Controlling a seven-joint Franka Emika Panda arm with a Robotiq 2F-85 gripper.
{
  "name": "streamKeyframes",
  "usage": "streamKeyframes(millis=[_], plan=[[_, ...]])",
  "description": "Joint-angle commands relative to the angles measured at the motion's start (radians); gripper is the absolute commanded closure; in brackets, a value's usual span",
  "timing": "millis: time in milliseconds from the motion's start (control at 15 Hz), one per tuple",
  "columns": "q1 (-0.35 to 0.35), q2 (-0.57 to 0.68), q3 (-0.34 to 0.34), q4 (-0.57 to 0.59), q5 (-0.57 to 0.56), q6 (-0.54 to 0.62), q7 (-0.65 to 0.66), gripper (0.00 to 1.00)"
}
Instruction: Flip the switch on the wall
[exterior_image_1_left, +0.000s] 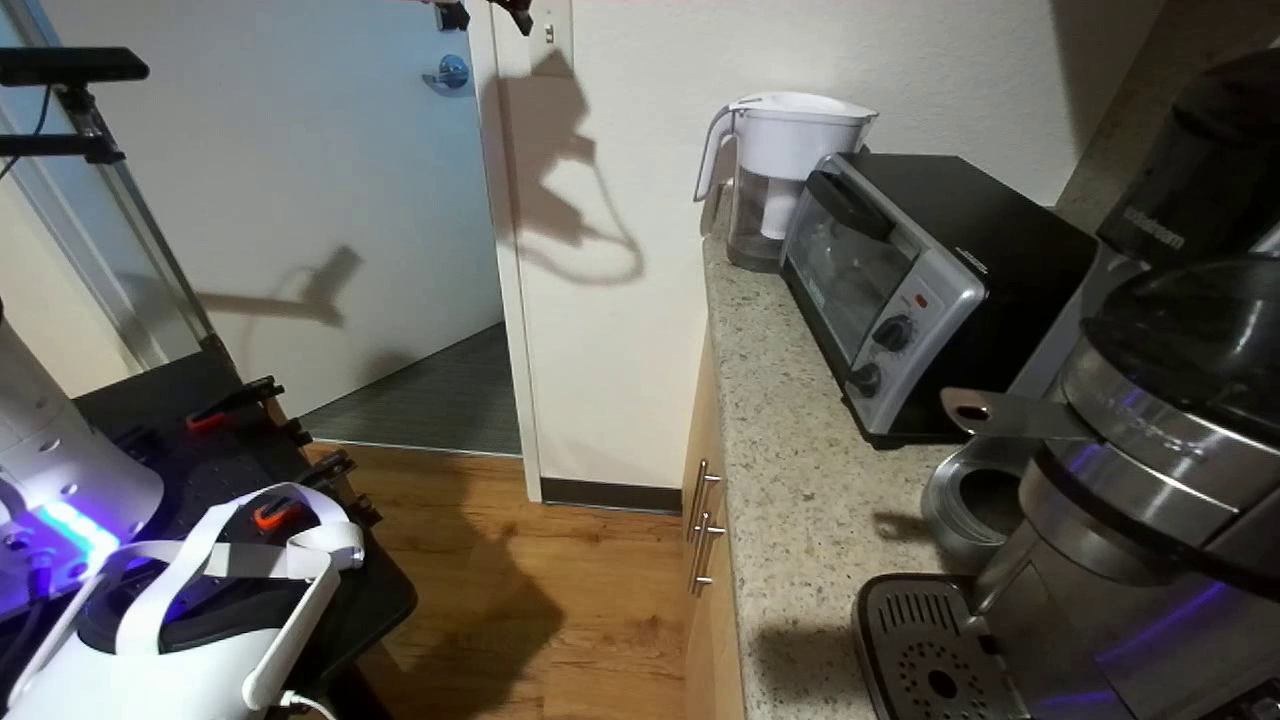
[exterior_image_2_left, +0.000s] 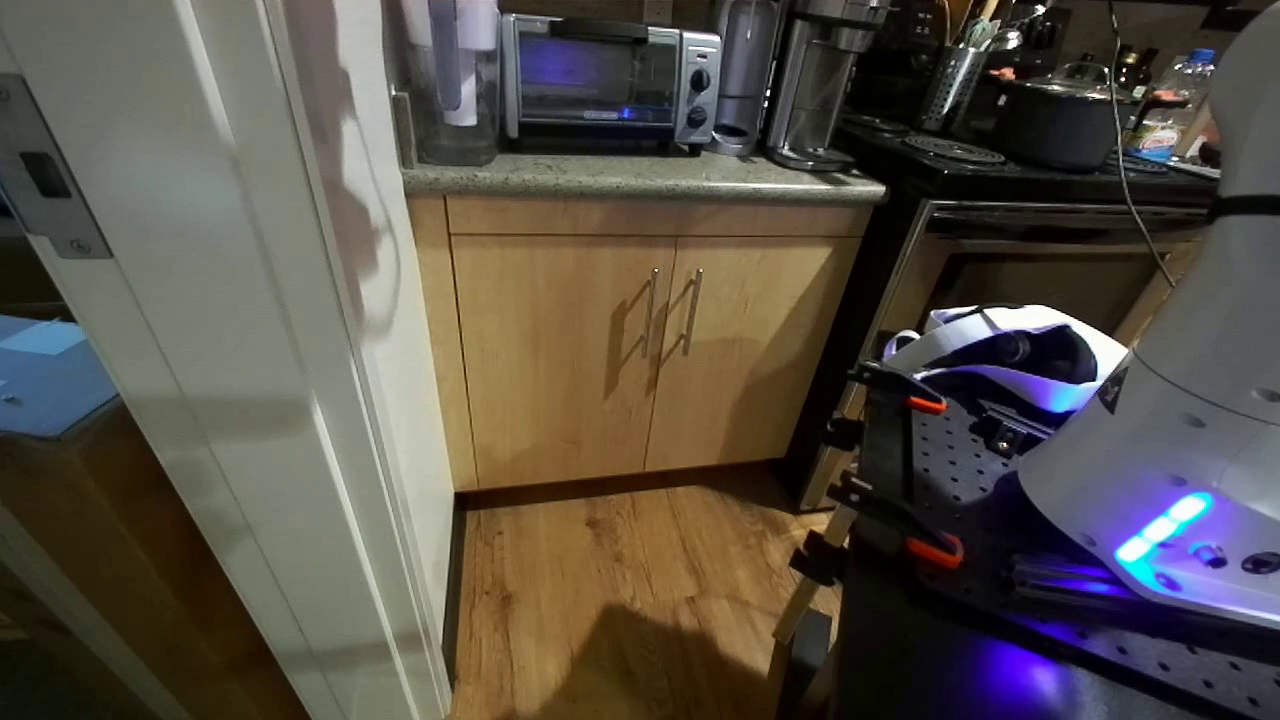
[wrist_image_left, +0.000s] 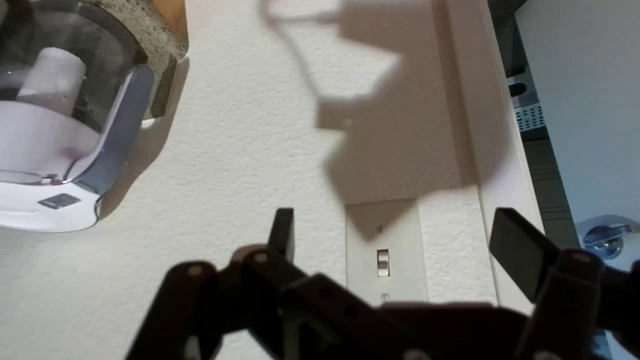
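Gripper stood spread, released. Switch on wall showed between fingers in wrist view; pitcher sat well outside them.

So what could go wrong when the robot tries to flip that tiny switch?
It might miss. The toggle is small, and the open gripper has its fingers wide apart, one to each side of it in the wrist view. It could end up pushing the light-switch plate instead.

A finger might also bump the door trim, because one overlaps it in that view. I can't tell how close it really is.
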Motion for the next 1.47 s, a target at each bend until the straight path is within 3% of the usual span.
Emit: streamKeyframes(millis=[0, 267, 600, 667, 867, 1400], plan=[[0.079, 0.055, -0.084, 0.073, 0.066, 0.006, -0.081, 0.0], [0.245, 0.107, -0.205, 0.157, 0.215, -0.006, -0.209, 0.0], [0.403, 0.171, -0.291, 0.259, 0.346, -0.022, -0.336, 0.01], [0.422, 0.178, -0.302, 0.27, 0.36, -0.023, -0.353, 0.2], [0.445, 0.181, -0.329, 0.276, 0.372, -0.016, -0.388, 0.35], [0.506, 0.207, -0.406, 0.298, 0.405, -0.04, -0.454, 0.97]])
